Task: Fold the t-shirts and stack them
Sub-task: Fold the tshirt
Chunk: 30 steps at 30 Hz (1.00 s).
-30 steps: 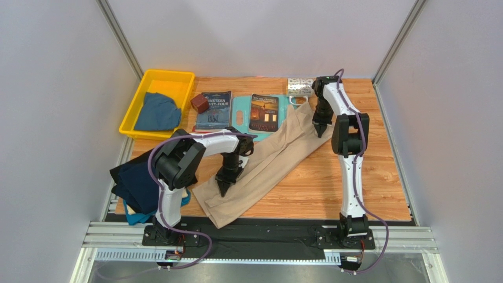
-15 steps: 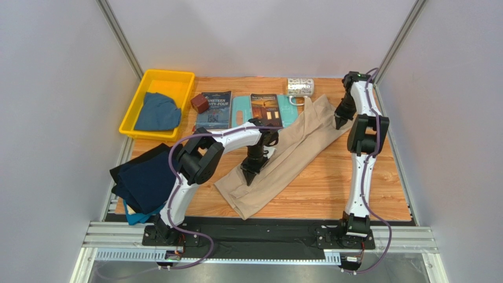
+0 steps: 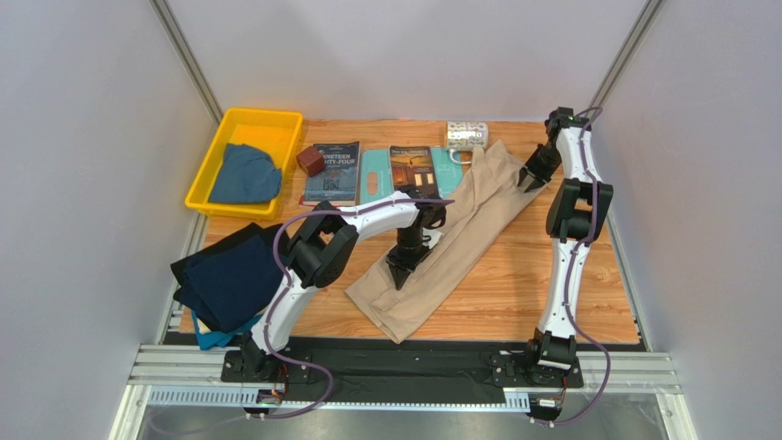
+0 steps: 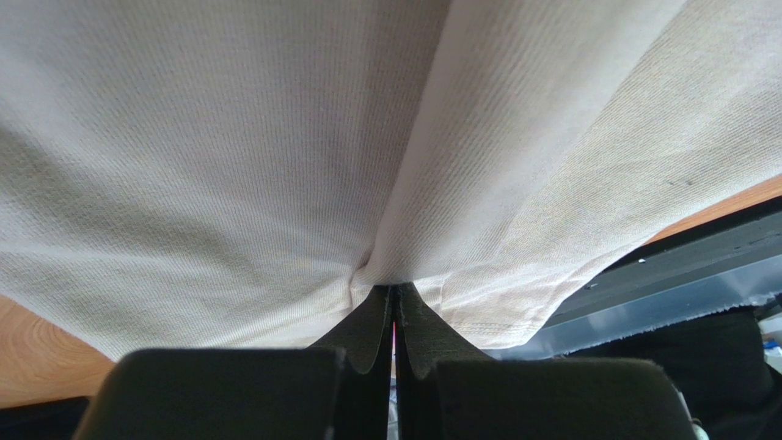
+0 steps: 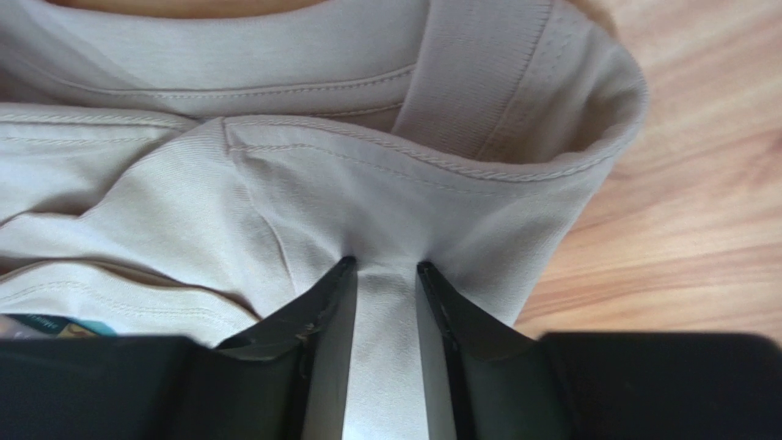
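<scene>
Both arms have swung to the right since the earlier frame, and the beige shirt (image 3: 459,229) went with them; its near end was lying further left before. The right fingers (image 5: 307,325) were closed then and have since parted.

Now the beige shirt lies on the surface (image 3: 532,284) as one long folded strip, slanting from the near centre to the far right. The left fingers (image 4: 365,335) are closed on its cloth close to the near end and pinch a small fold. The right fingers are at the far end, by the collar. They stand a little apart, with cloth showing in the gap, so they are open and not clamping it.

One container is in view: a yellow bin (image 3: 266,128) at the far left. It holds one blue shirt (image 3: 243,174), crumpled.

Counted, the shirts are at least five: beige, blue, a navy shirt (image 3: 229,280) at the near left edge of the surface, and a black and a teal shirt (image 3: 216,339) peeking out under the navy one.

The books are two, side by side at the far centre: the left book (image 3: 332,170) and the right book (image 3: 410,171). The right one lies on one light-teal board (image 3: 372,174). One brown block (image 3: 311,161) sits between the bin and the left book. One small patterned mug lies at the far edge, just beside the far end of the beige shirt.
</scene>
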Each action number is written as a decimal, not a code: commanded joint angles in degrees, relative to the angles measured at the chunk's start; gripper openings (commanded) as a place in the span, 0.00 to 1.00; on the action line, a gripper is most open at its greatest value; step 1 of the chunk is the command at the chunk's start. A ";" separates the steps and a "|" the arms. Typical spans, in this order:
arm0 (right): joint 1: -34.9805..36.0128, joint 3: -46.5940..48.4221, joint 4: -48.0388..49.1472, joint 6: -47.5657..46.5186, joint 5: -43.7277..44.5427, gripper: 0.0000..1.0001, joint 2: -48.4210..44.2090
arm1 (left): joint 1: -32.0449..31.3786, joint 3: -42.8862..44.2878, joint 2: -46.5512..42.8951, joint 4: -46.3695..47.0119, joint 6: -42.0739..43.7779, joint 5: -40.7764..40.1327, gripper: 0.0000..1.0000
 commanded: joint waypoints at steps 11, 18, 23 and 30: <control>1.66 -13.40 9.31 2.20 -12.70 0.53 -15.25 | 1.67 4.67 -2.98 0.46 0.91 -10.53 0.18; 4.74 -14.91 8.52 3.34 -14.11 0.53 -14.39 | 5.98 2.13 -5.00 0.99 -0.15 -13.62 0.18; 6.76 -13.15 6.59 3.96 -12.71 0.53 -10.96 | 6.25 -0.42 -6.41 1.78 -0.15 -13.88 0.18; 7.56 -13.06 5.27 3.52 -7.88 0.53 -10.69 | 6.25 -4.20 -7.81 2.75 -0.06 -14.24 0.17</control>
